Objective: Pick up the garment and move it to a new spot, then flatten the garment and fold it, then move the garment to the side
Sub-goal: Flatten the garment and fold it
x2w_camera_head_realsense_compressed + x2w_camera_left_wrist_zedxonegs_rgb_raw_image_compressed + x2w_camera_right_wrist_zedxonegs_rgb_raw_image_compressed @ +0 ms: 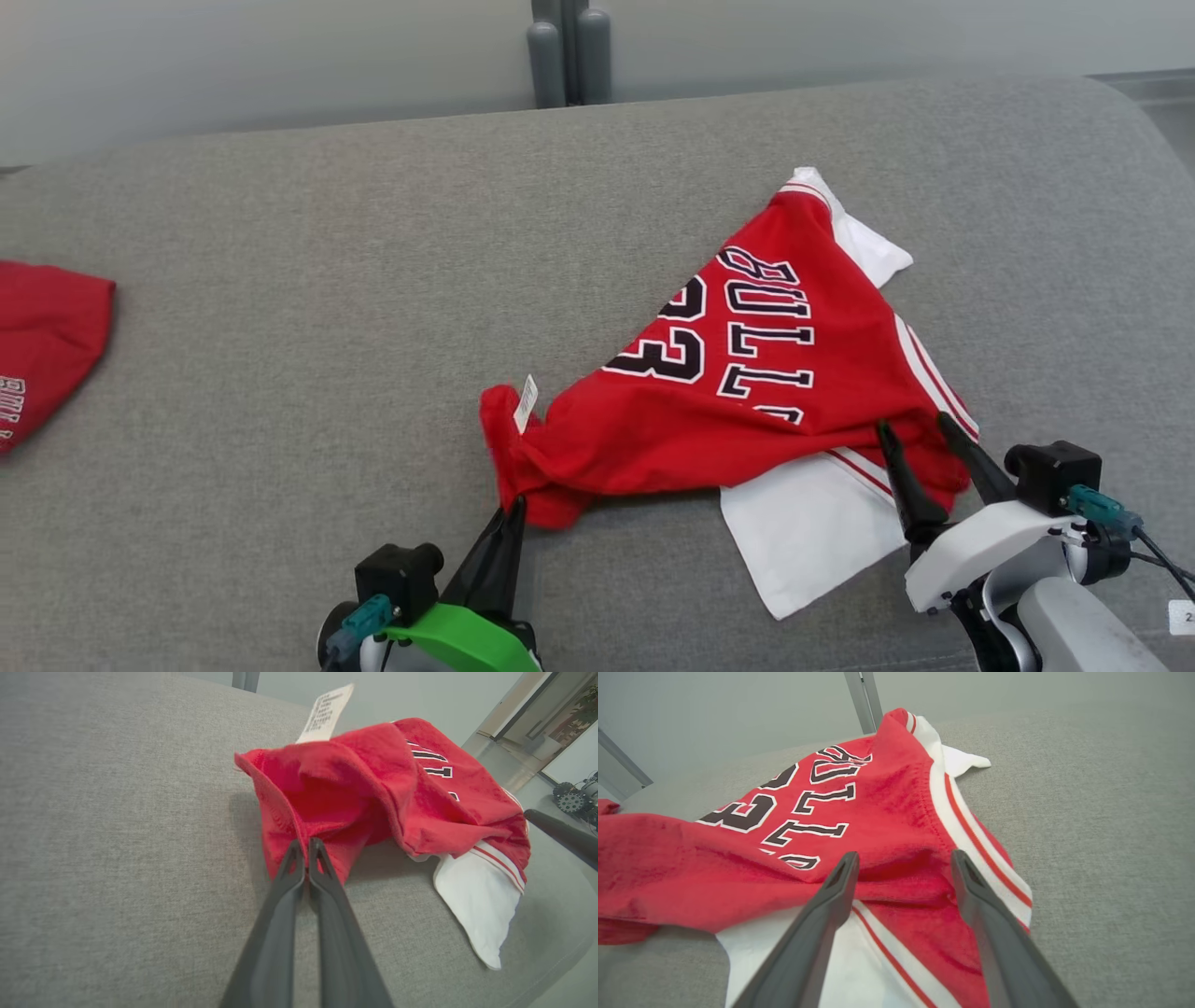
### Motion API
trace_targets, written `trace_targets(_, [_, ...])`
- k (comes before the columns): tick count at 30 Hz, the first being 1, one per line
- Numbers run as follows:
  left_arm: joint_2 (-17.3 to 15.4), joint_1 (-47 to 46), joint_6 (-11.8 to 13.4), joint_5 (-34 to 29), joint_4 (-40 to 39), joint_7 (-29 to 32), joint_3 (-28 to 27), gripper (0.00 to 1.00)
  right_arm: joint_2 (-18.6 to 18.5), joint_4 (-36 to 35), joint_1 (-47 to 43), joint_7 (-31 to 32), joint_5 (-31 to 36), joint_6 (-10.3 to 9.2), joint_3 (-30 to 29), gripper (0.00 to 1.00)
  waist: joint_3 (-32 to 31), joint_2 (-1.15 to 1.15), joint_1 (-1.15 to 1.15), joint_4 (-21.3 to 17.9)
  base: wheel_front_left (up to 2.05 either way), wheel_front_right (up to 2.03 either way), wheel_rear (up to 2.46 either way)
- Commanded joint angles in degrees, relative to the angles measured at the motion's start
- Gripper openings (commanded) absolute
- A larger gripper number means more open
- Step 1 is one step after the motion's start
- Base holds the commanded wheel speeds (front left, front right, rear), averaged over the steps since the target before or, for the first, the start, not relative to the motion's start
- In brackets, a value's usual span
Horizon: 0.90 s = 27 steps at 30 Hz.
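We saw the garment (747,392), a red jersey with white trim, black lettering and the number 23, lying crumpled on the grey cloth surface (280,327), right of centre in the head view. Its near left corner was bunched into a knot, and a white tag (527,403) stuck up from it.

Our left gripper (515,509) reached that knot from below. In the left wrist view its 2 fingers were pressed together, with their tips pinching the lower edge of the bunched red cloth (373,779).

Our right gripper (915,429) was at the garment's near right end, where the red body meets a white panel with red stripes. In the right wrist view its 2 fingers stood spread wide, 1 to each side of a red fold, with the tips at the cloth and nothing held between them.

A 2nd red cloth (47,327) lay at the far left edge of the surface, well apart from the garment.
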<state>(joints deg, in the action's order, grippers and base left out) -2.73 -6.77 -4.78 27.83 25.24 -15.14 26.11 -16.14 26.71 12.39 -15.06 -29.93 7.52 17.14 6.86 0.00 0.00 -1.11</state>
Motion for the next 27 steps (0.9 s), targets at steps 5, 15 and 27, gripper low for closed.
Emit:
trace_targets(5, [-0.29,1.67,-0.89,-0.05,-1.85,-0.02,-2.63,0.0,0.89,2.64,-0.47,-0.16,0.55,-0.06,0.76,1.0,-1.65,0.0,0.0,5.87,0.0,0.0,0.0])
trace_targets(15, [-0.84,1.73,-2.55,-3.36,-2.86,-0.02,-11.06,0.0,2.37,9.43,-2.36,-0.16,1.14,-0.07,-2.23,1.0,-3.8,0.0,0.0,11.45,0.0,0.0,0.0])
trace_targets(27, [-12.07,-7.77,-2.63,-8.39,-6.47,-0.02,-11.15,0.24,3.8,11.17,-2.23,-0.16,1.72,-0.07,-2.89,1.0,-3.43,0.0,0.0,11.55,0.0,0.0,0.0])
